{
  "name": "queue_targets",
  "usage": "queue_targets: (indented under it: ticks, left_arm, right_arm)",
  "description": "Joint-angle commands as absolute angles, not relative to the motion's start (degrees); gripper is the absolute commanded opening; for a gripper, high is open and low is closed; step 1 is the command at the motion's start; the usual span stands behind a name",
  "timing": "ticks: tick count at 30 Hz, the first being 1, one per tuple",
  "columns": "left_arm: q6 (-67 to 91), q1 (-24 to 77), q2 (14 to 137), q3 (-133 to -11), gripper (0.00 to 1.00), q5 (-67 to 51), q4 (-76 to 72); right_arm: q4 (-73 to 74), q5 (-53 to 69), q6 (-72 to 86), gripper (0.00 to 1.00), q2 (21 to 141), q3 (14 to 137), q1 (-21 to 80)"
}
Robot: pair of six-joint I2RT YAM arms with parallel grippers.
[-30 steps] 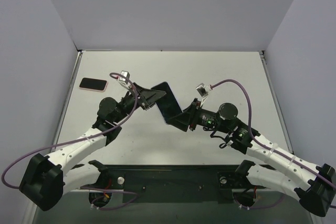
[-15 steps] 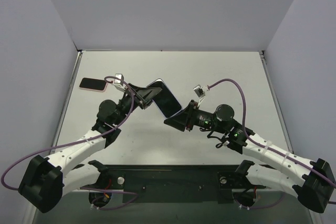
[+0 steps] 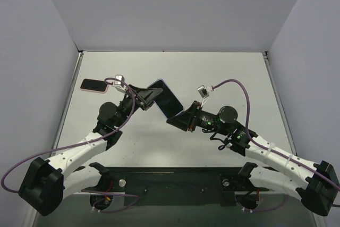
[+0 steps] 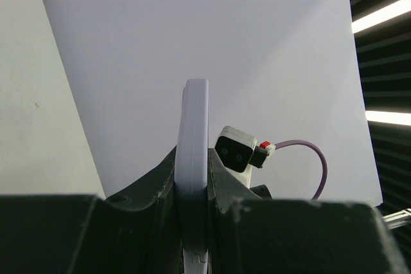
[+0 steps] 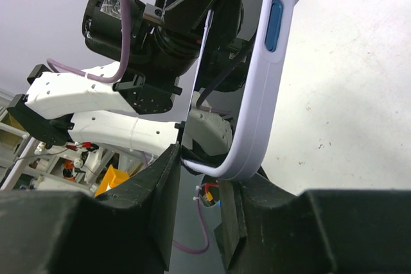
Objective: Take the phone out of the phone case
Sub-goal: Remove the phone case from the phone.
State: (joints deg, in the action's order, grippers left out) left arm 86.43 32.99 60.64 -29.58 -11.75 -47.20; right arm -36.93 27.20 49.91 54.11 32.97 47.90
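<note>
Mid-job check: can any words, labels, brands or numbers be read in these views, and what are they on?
No text is readable in any view.
Sticker on the left arm, right wrist view: has print, but it is too small and blurred to read.
Case: a blue button, no lettering showing.

- Top external: high above and behind the arm bases, looking down on the whole table [image 3: 228, 73].
- Left wrist: right behind the left gripper [image 4: 192, 181], facing the right side wall, edge-on to the lilac case [image 4: 194, 126].
- Right wrist: just behind the right gripper [image 5: 204, 181], seemingly tilted upward toward the left arm [image 5: 83, 94].
- All three share the lilac case.
</note>
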Motion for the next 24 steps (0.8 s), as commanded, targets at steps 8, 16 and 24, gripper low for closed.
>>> queue_targets:
  ticks: [8,16,24]
  left_arm:
    - [95.8,33.2,60.4,-32.6,0.00,-15.1,-56.6]
    - [109.2,33.0,65.5,-36.3,0.00,-23.3,-66.4]
    - [110.1,33.4,64.3,-36.5,0.00,-31.8,-65.7]
  right_arm:
    - [-39.5,28.8,41.3,0.00,53.5,33.0,45.6]
    - [-21.6,28.7,11.0,0.00,52.6,37.2,48.1]
    - [-19.6,13.4,7.6,0.00,55.5,43.7,46.5]
